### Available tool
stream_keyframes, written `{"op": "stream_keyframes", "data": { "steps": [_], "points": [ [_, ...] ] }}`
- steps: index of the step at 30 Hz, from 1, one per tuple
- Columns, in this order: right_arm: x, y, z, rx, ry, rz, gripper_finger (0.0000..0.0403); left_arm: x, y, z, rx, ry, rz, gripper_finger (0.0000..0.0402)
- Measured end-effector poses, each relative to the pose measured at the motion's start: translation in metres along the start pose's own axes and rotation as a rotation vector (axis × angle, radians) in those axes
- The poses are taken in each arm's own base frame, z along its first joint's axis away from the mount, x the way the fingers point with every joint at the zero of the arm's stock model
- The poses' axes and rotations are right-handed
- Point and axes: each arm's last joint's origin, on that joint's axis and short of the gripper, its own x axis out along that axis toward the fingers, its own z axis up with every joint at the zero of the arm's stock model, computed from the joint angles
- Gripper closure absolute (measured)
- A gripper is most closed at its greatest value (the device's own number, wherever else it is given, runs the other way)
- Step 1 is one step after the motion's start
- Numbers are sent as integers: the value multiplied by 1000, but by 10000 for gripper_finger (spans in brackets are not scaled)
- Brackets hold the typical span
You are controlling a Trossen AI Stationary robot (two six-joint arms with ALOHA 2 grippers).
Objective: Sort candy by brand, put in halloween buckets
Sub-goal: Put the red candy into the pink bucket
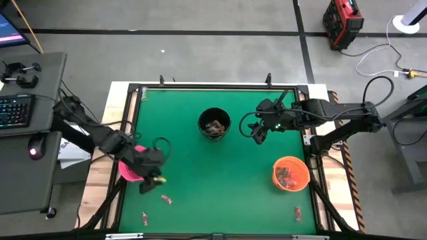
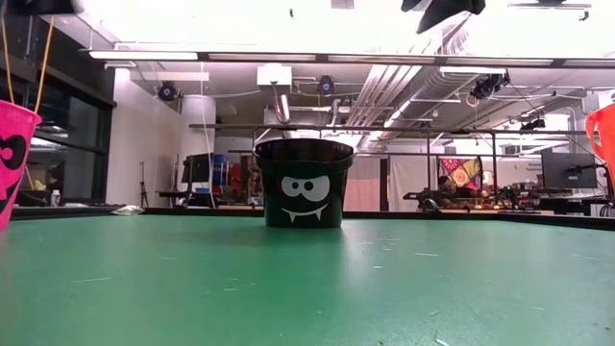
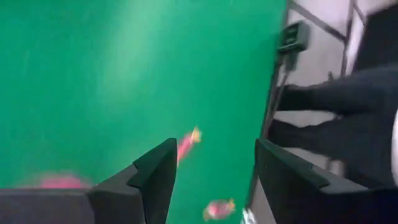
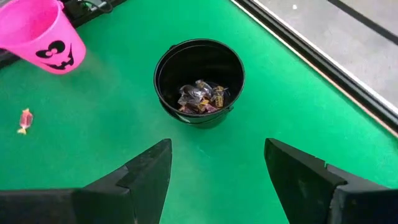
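Observation:
Three buckets stand on the green table: a pink one (image 1: 129,171) near the left edge, a black one (image 1: 214,125) at the middle back, and an orange one (image 1: 291,173) at the right. The black bucket (image 4: 199,81) and the orange one hold candy. Loose candies lie on the table near the front: two at the left (image 1: 166,199) (image 1: 145,217) and one at the right (image 1: 297,213). My left gripper (image 1: 152,179) hangs open beside the pink bucket and partly hides it. Its fingers (image 3: 214,146) hold nothing. My right gripper (image 1: 257,135) hovers open, to the right of the black bucket.
A dark frame rail (image 1: 220,87) runs around the table's edges. Open green surface lies between the black bucket and the front edge. In the left wrist view, two candies (image 3: 186,143) (image 3: 217,208) lie on the table below the open fingers, close to the table's edge.

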Motion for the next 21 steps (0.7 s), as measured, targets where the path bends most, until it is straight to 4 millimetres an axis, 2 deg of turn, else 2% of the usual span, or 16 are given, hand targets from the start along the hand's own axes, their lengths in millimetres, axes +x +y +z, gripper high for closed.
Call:
{"op": "stream_keyframes", "data": {
  "steps": [2, 5, 10, 16, 21],
  "points": [
    [0, 0, 0, -19, 1, 1, 153, 9, -14, 11, 163, -10, 22, 200],
    [0, 1, -1, -48, 17, 24, 153, 35, -32, 18, 418, 92, 108, 203],
    [0, 1, -2, -93, 36, 36, 153, 92, -55, -2, 761, 303, 183, 204],
    [0, 0, -3, -124, 49, 28, 153, 149, -61, -30, 913, 463, 254, 204],
    [0, 0, -3, -144, 51, 27, 153, 175, -61, -39, 937, 499, 266, 204]
  ]
}}
